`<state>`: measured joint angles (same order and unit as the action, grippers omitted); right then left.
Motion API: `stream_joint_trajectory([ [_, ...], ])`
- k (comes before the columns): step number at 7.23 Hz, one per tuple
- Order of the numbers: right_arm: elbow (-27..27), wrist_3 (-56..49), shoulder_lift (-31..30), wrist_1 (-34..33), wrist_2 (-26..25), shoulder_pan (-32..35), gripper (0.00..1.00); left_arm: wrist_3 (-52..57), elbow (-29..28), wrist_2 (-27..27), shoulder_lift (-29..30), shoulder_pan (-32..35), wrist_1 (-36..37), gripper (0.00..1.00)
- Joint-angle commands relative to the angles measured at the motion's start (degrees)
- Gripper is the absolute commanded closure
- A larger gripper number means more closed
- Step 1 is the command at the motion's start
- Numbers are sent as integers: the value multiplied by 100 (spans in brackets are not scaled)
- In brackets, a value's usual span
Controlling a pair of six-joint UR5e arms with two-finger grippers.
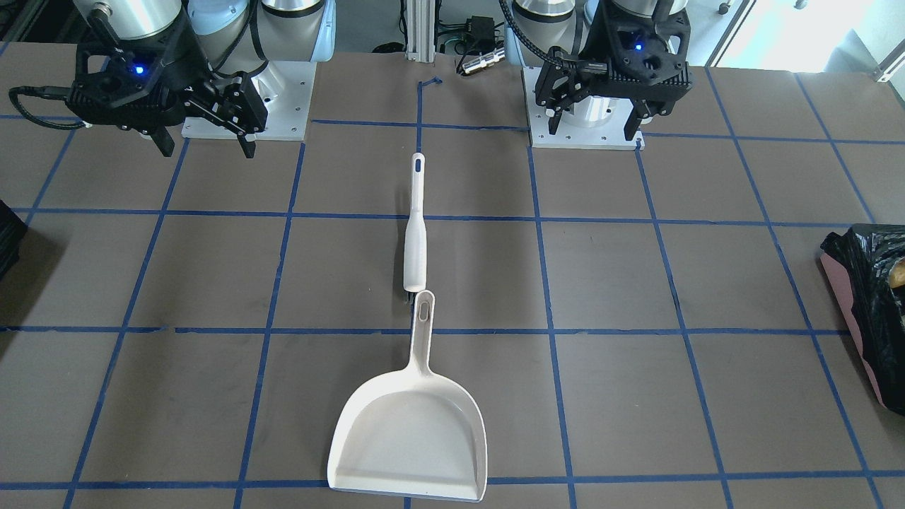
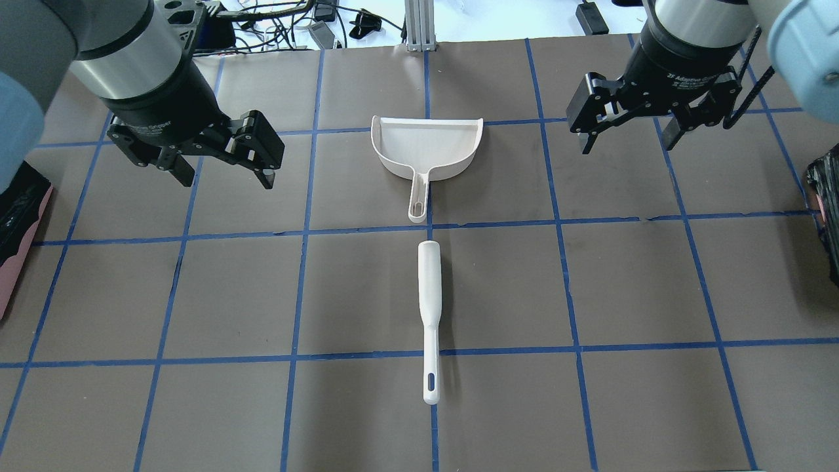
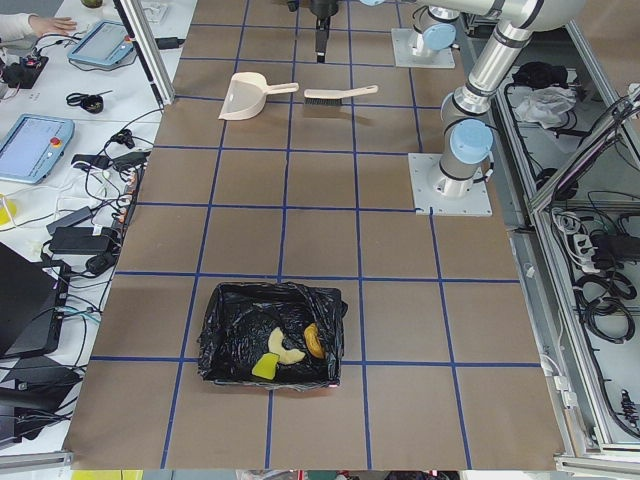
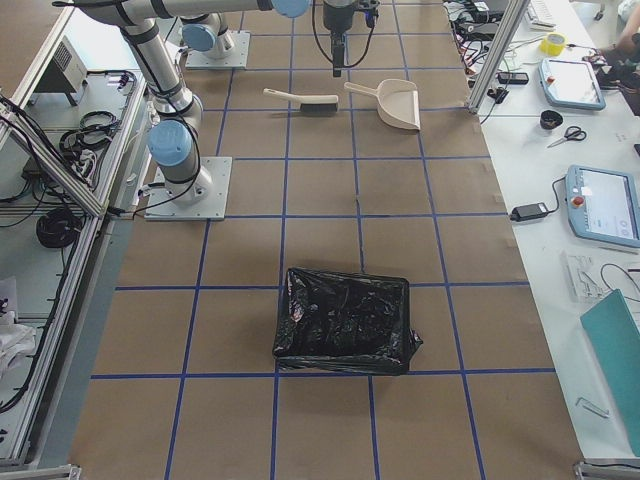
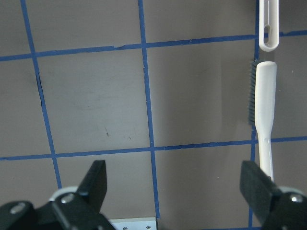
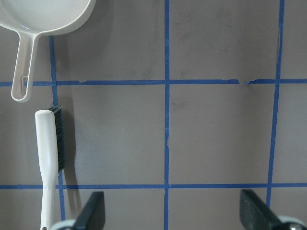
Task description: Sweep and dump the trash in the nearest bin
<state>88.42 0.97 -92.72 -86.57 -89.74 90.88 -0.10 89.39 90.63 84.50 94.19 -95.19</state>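
The trash lies inside the black-lined bin (image 3: 225, 330) on my left: a yellow-green sponge (image 3: 262, 367), a tan croissant (image 3: 286, 349) and a brown bread roll (image 3: 314, 340). The same bin shows its pink side in the front view (image 1: 852, 311). The white dustpan (image 2: 427, 147) and the white brush (image 2: 429, 295) lie in line on the table's middle, the dustpan's handle to the brush's bristle end. My left gripper (image 2: 226, 180) hangs open and empty to the left of the dustpan. My right gripper (image 2: 628, 145) hangs open and empty to its right.
A second black-lined bin (image 4: 345, 320) stands at the table's right end, its edge showing in the overhead view (image 2: 827, 216). Blue tape lines grid the brown table. Both arm bases (image 1: 244, 99) are bolted along the robot's side. Cables and tablets lie off the far edge.
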Motion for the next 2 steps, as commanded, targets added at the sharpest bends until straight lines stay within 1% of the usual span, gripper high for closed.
stream_joint_trajectory([
  [1,0,0,0,0,0,0,0,37,0,-10,14,-102,45,0],
  [2,0,0,0,0,0,0,0,350,235,-10,110,-372,53,0],
])
